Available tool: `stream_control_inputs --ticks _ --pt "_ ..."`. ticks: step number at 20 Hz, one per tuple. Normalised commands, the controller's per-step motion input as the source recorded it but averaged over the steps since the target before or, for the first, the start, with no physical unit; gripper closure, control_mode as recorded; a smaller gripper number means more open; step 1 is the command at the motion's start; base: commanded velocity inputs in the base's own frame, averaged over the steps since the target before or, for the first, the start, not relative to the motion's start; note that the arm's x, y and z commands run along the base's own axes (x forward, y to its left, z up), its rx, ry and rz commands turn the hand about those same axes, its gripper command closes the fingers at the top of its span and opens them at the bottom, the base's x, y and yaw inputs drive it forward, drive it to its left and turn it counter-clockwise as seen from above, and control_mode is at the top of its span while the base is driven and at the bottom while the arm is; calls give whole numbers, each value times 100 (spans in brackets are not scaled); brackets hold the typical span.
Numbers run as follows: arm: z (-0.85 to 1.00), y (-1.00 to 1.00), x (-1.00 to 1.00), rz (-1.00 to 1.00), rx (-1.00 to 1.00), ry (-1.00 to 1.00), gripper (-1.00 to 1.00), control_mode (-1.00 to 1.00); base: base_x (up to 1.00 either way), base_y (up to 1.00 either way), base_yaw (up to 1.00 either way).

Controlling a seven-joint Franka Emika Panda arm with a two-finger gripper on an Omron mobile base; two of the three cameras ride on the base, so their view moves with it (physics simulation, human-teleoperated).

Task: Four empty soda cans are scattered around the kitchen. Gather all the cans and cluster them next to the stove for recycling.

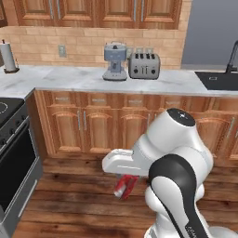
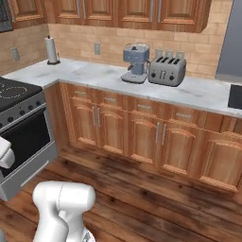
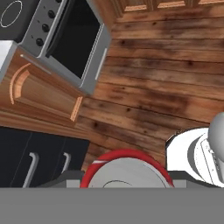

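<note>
Currently: tool (image 1: pixel 126 186) pinching small red cylindrical soda can (image 1: pixel 124 186), silver top.
Can held low above bare wooden floor (image 1: pixel 69 195); black-glass steel-front stove (image 1: pixel 11 153) off left, well apart.

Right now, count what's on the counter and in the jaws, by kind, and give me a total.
Soda can, held in the jaws: 1
Coffee machine: 1
Toaster: 1
Paper towel roll: 1
Total: 4
</note>
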Motion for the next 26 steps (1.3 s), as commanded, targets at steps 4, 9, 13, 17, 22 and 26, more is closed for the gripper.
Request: stream_control_inputs --ticks 4,9,13,17,22,26 --pt "0 0 0 0 0 0 100 100 71 -5 35" --pt "0 0 0 0 0 0 100 100 64 -1 33" --pt "0 0 0 0 0 0 100 100 61 1 28" --pt "0 0 0 0 0 0 100 100 63 0 29" --pt "0 0 0 0 0 0 100 100 59 12 28" --pt "0 0 0 0 0 0 100 100 58 32 26"
